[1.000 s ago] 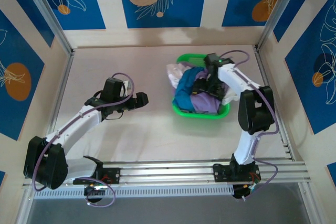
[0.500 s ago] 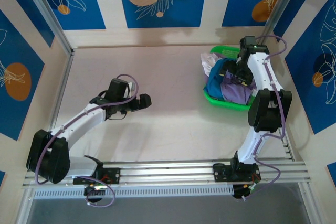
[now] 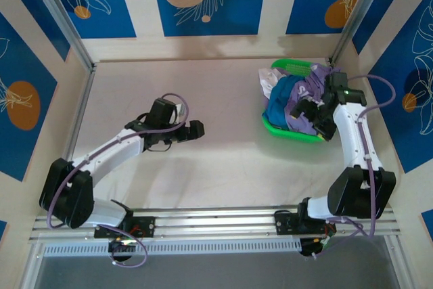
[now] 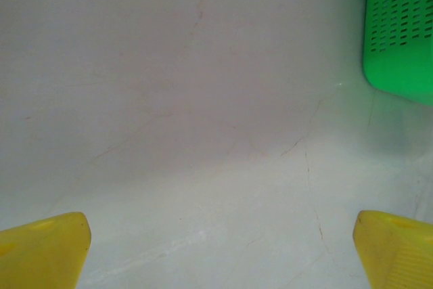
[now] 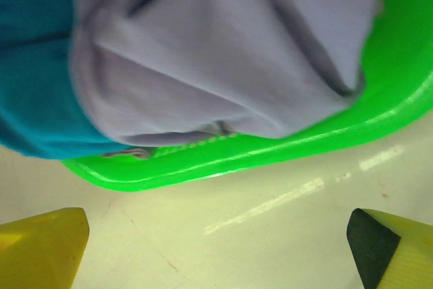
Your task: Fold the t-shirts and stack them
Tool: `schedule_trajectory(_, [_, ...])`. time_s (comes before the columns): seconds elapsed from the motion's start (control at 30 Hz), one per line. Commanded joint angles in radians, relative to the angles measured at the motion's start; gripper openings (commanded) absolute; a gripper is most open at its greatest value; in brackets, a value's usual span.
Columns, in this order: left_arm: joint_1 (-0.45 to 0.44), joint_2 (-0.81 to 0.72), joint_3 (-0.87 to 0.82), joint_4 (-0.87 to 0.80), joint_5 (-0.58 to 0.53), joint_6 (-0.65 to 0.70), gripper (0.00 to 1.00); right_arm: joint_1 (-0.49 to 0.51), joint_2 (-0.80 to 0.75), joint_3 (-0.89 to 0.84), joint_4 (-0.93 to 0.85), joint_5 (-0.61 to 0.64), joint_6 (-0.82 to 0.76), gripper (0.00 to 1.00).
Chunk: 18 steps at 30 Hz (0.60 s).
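Left claw (image 3: 196, 130) (image 4: 220, 252): jaws wide apart, nothing between them, low over bare tabletop (image 3: 169, 86), centre-left of the top view. Open room all round it. In the left wrist view a corner of the green basket (image 4: 399, 32) sits at upper right, well apart from the yellow fingertips (image 4: 44, 248).

Right claw (image 3: 316, 118) (image 5: 216, 248): jaws wide apart, holding nothing, at the lower right side of the green basket (image 3: 291, 67), by its rim (image 5: 270, 153). Tight here, since the right wall (image 3: 379, 65) is near.

T-shirts are all heaped in the basket, upper right of the top view:
- The lavender t-shirt (image 3: 301, 103) (image 5: 223, 65) is on top, bulging over the rim.
- The teal t-shirt (image 3: 276, 112) (image 5: 34, 79) is on the left side of the heap.
- The white t-shirt (image 3: 265, 80) pokes out at the upper left of the heap.

There are white marks on the lavender cloth near the top of the heap, too small to read. The shirts are crumpled, so I cannot tell their long axis or which way they point.
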Motion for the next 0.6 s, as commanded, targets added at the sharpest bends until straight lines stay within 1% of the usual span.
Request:
schedule_trajectory(0.0, [-0.026,0.027,0.056,-0.015,-0.019,0.004,0.99,-0.072,-0.015,-0.084,0.078,-0.117,0.019,0.99])
schedule_trajectory(0.17, [-0.053,0.048,0.074,-0.008,-0.036,-0.007,0.99,-0.173,0.017,-0.121,0.153,-0.248,-0.022,0.99])
schedule_trajectory(0.43, [-0.072,0.076,0.083,0.0,-0.047,-0.014,0.99,-0.259,0.128,-0.082,0.247,-0.288,-0.069,0.99])
schedule_trajectory(0.57, [-0.072,0.086,0.106,-0.009,-0.041,-0.009,0.99,-0.267,0.167,-0.035,0.263,-0.26,-0.068,0.99])
